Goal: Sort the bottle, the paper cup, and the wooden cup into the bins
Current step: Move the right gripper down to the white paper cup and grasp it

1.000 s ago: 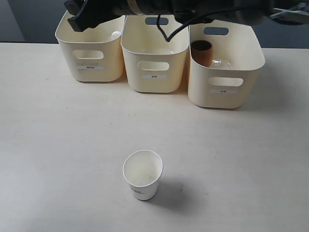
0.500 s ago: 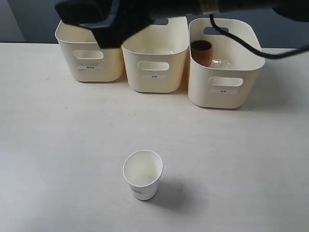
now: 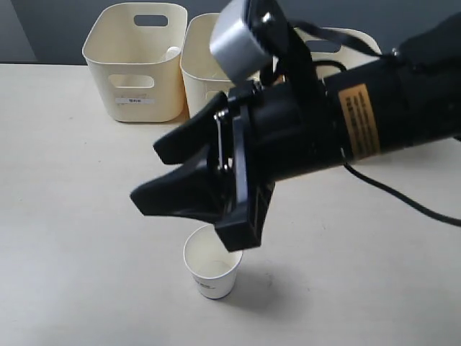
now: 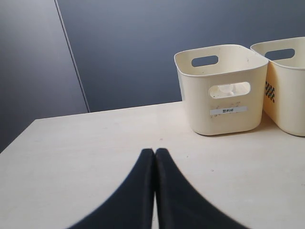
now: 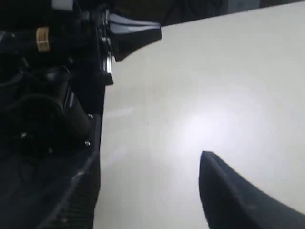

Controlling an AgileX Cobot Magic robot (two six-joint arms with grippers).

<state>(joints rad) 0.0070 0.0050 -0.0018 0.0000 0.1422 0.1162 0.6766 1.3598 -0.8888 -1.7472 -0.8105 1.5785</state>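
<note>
The white paper cup point(image 3: 211, 268) stands upright on the table near the front. My right gripper point(image 3: 145, 176) hangs close to the camera, high above and left of the cup, open with nothing between its fingers point(image 5: 238, 200). The right arm covers most of the middle bin point(image 3: 196, 65) and right bin point(image 3: 360, 37). The left bin point(image 3: 135, 65) shows whole, with a white round piece of the bottle point(image 3: 173, 52) inside. Through that bin's handle cut-out the bottle point(image 4: 228, 89) shows faintly. The wooden cup is hidden. My left gripper point(image 4: 155, 152) is shut and empty, well above bare table in front of the left bin point(image 4: 221, 90).
The cream table point(image 3: 65, 216) stretches wide around the cup. A dark wall point(image 4: 143, 43) runs behind the bins. Black arm parts point(image 5: 47, 71) fill one side of the right wrist view.
The right arm has swung from over the bins at the back forward towards the paper cup, still high over the table, and it now covers the middle and right bins. The cup has not moved.
</note>
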